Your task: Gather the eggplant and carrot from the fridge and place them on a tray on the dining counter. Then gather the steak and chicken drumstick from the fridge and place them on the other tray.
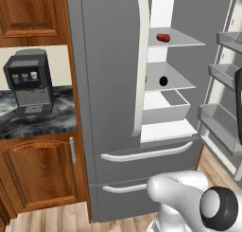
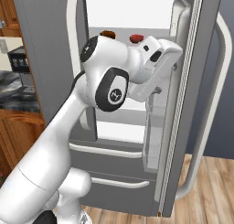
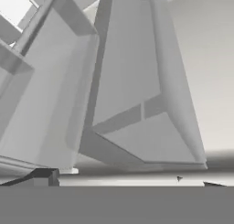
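White arm links (image 2: pixel 105 81) crowd the right base view, elbow bent up against the fridge (image 1: pixel 108 84), hand tucked beside the open right door (image 2: pixel 192 81) and its bins. Claw tips barely show at the bottom corners of the hand view, set far apart, nothing between them: open and empty.

Eggplant (image 1: pixel 163 81), dark and rounded, sits on the middle shelf (image 1: pixel 182 84), close to the front edge. Beside the left door edge on the same shelf, a sliver of orange and green (image 1: pixel 146 78), probably the carrot, mostly hidden. Red item on the top shelf (image 1: pixel 163 37), likely the steak; a brown piece near it (image 2: pixel 108 34), too small to name surely.

Risks, as judged:
- Wrist is close to the door bins; a swing toward the shelf could clip them.
- Eggplant is round; an off-centre pinch may roll it deeper.
- Carrot lies behind the closed left door's edge, awkward to approach.
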